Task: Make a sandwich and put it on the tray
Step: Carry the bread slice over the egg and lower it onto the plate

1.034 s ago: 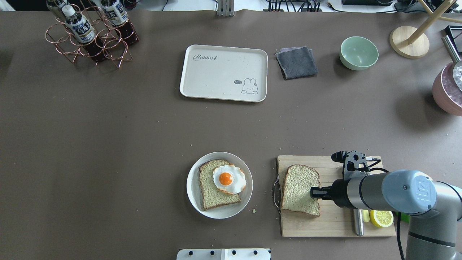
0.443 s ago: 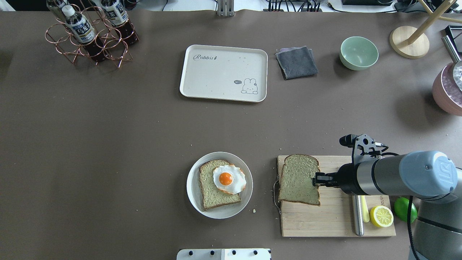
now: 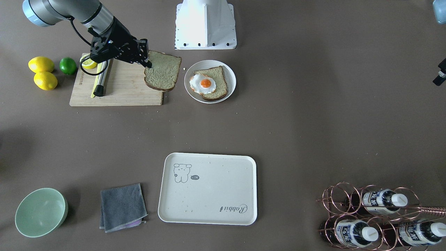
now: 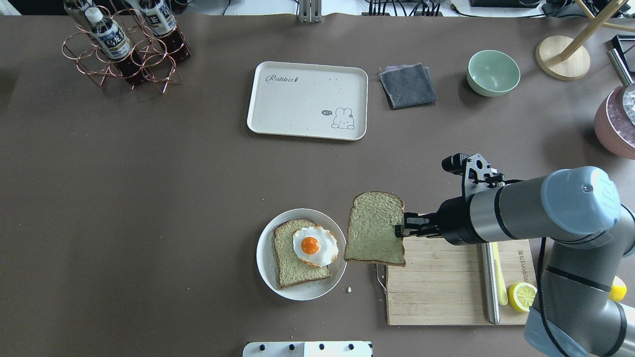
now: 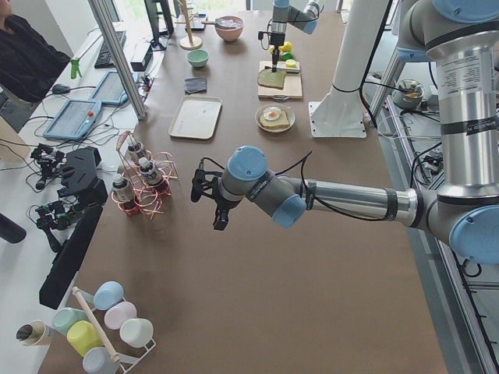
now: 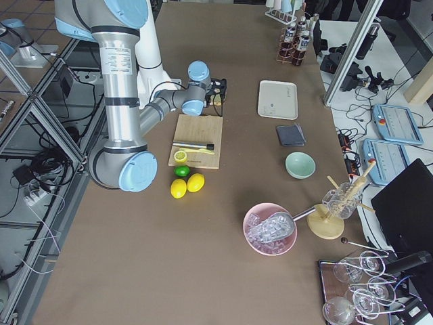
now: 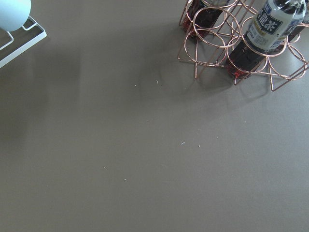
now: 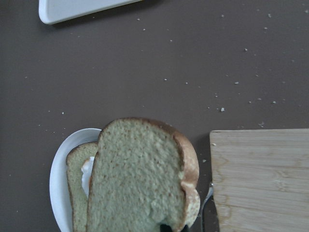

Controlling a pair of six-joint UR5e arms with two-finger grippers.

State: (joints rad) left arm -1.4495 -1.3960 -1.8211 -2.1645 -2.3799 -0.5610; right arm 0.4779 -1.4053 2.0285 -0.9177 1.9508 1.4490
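Observation:
My right gripper is shut on the edge of a bread slice and holds it in the air, between the wooden cutting board and the white plate. The plate carries the other bread slice with a fried egg on top. In the right wrist view the held slice partly overlaps the plate. The cream tray lies bare at the far middle of the table. My left gripper hangs over bare table far to the left; it is open.
A knife and a lemon half lie on the board. Lemons and a lime sit beside it. A grey cloth, a green bowl and a bottle rack stand along the far side.
My right gripper has lifted the bread slice off the cutting board and carried it left and slightly away, to the edge of the plate. The plate, egg and tray have not moved.

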